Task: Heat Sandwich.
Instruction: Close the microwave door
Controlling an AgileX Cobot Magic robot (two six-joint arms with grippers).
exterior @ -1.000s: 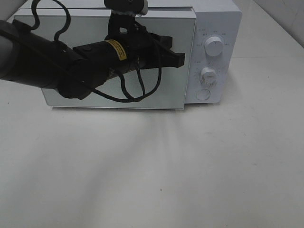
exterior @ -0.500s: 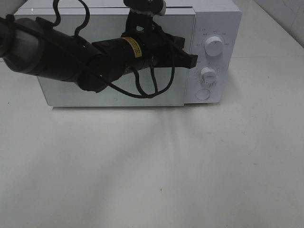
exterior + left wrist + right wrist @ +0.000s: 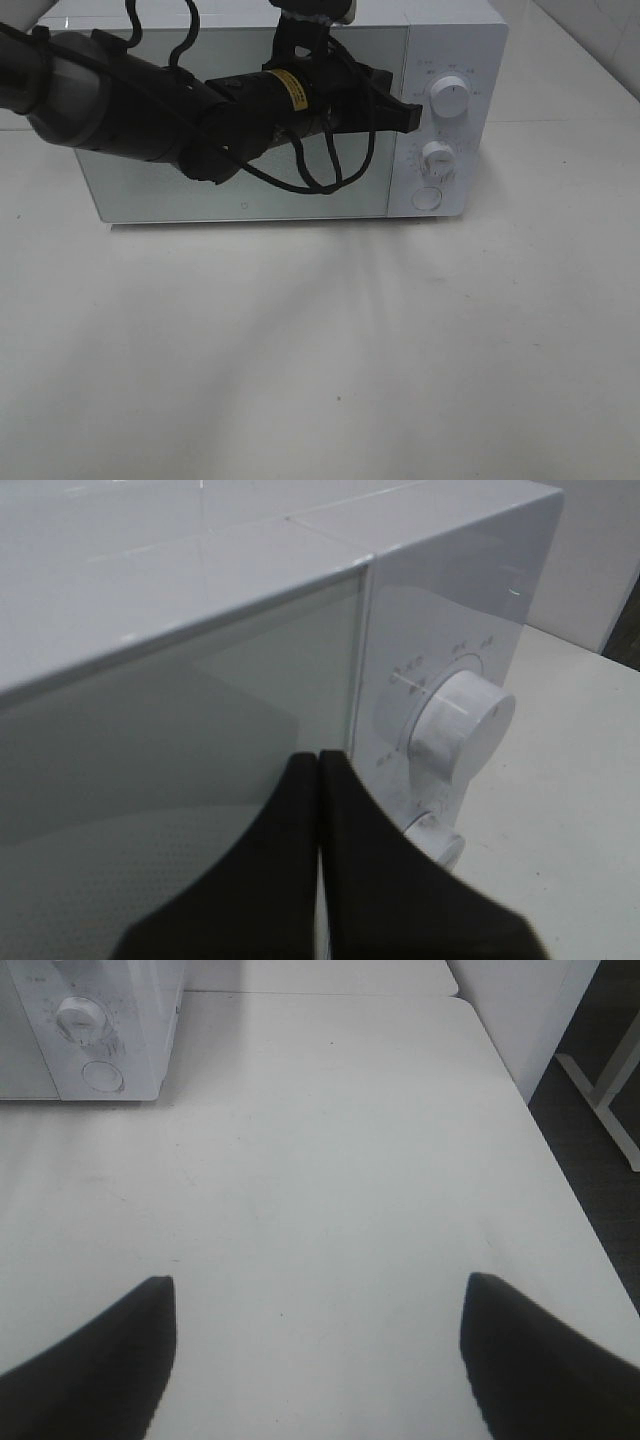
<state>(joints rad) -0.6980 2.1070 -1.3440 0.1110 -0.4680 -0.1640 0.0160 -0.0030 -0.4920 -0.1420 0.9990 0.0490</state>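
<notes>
**Table.** Nearest in the high view is the white table (image 3: 400, 350), with its surface bare from 3 o'clock round to 9 o'clock.

**Right gripper.** The right gripper (image 3: 318, 1282) appears only in its own wrist view. Its two dark fingers (image 3: 110, 1350) are spread wide above the table and hold nothing. It is well apart from the microwave.

**Microwave.** Farther back, at 12 o'clock in the high view, a white microwave (image 3: 455, 30) stands on the table. Its door (image 3: 200, 195) is closed flush. The control panel is on the 1 o'clock side. It carries an upper knob (image 3: 450, 98), a lower knob (image 3: 437, 158) at 6 o'clock from it, and a round button (image 3: 427, 198) lower again.

**Left arm and gripper.** The left arm (image 3: 120, 100) enters from 10 o'clock and lies across the front of the door. The fingers of the left gripper (image 3: 403, 112) are pressed together with nothing between them. The tip sits at the seam between door and panel, just beside the upper knob at its 9 o'clock. Contact with the microwave cannot be told.

**Sandwich.** The sandwich shows in no view, so its place cannot be told.
</notes>
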